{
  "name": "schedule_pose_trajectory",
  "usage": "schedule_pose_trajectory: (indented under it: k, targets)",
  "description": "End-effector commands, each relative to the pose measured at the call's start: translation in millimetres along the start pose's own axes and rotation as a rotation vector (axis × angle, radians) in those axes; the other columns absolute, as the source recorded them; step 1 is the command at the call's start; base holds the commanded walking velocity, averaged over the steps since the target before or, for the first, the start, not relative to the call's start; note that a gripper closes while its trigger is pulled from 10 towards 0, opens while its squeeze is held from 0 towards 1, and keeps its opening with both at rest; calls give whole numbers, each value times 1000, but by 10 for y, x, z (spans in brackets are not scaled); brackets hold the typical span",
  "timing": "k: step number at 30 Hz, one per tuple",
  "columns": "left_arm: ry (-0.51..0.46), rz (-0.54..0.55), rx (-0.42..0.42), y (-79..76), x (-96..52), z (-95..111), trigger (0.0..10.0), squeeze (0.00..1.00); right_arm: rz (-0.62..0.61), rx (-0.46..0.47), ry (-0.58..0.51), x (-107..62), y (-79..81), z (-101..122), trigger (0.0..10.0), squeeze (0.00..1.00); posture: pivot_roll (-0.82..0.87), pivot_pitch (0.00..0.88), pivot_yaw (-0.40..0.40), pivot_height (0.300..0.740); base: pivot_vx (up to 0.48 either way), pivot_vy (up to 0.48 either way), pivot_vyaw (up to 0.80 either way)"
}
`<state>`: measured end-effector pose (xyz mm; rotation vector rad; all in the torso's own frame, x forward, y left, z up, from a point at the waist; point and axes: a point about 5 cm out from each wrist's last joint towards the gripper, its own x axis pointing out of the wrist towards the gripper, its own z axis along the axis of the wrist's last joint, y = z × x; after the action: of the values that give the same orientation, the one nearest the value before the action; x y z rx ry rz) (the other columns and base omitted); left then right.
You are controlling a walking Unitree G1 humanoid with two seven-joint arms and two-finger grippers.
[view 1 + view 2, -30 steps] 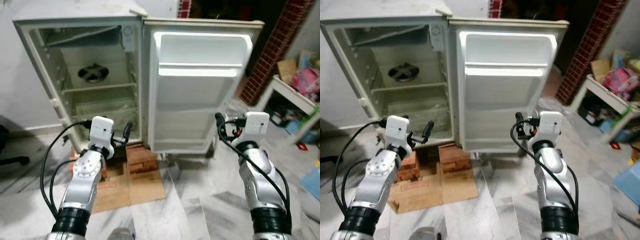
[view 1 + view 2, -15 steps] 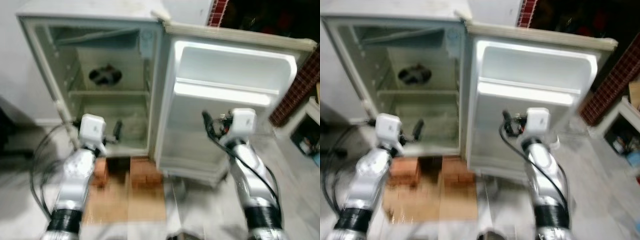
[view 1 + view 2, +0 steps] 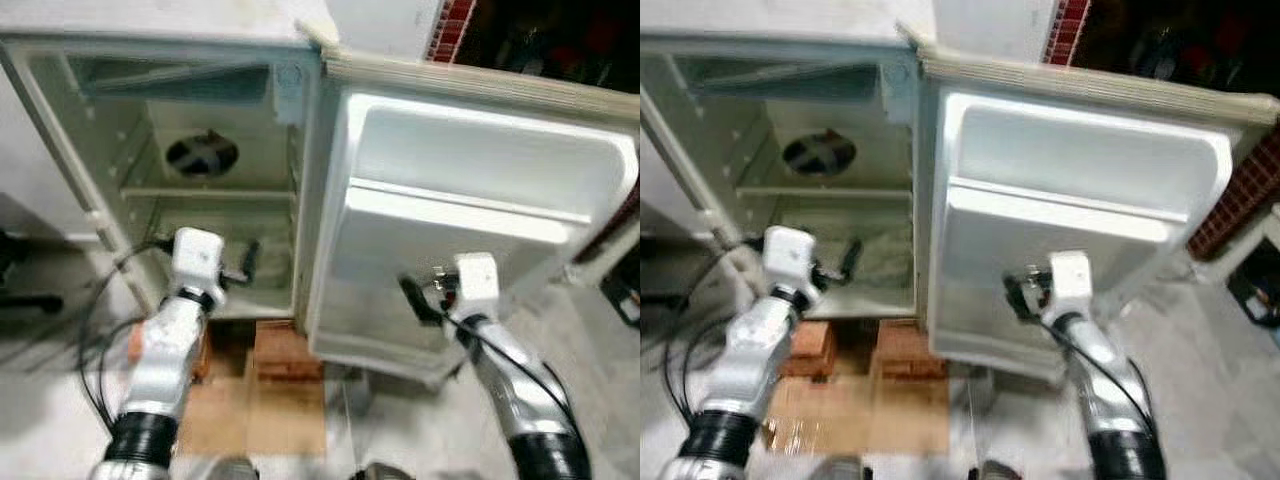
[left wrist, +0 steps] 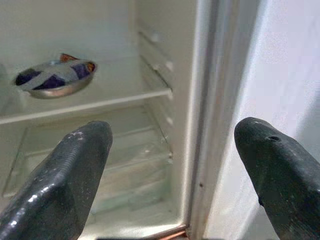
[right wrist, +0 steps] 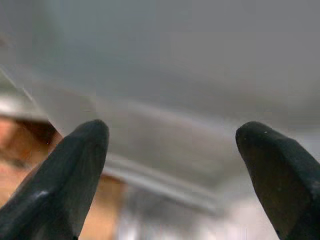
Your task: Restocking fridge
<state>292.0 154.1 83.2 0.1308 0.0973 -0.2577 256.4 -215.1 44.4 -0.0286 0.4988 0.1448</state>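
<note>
both grippers' jaws stay released, now nearer the open fridge (image 3: 200,140) and its door (image 3: 480,200)

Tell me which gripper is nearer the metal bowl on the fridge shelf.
Left. The left gripper is open at the fridge's opening, below the metal bowl on its shelf. The right gripper, also open, is in front of the open door, farther away.

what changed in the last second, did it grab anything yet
Nothing was taken hold of. The robot has come nearer the fridge, which looms larger, so the view itself shifted. The right gripper now sits low against the open door; the left gripper hangs before the lower compartment. Both stay open and empty, and the bowl stays on its shelf.
</note>
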Motion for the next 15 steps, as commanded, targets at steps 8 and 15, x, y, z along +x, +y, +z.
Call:
schedule_pose_trajectory:
  k: [8,15]
  targets:
    - [-13,0,18,60,-18,26,10000,0,-139,-4,42,23,-190,5,10000,0,99,0,-70,740,0,-418,0]
    - [-9,6,24,95,-15,34,10000,0,-160,-44,129,73,-325,-18,10000,0,103,0,-60,740,0,-442,0]
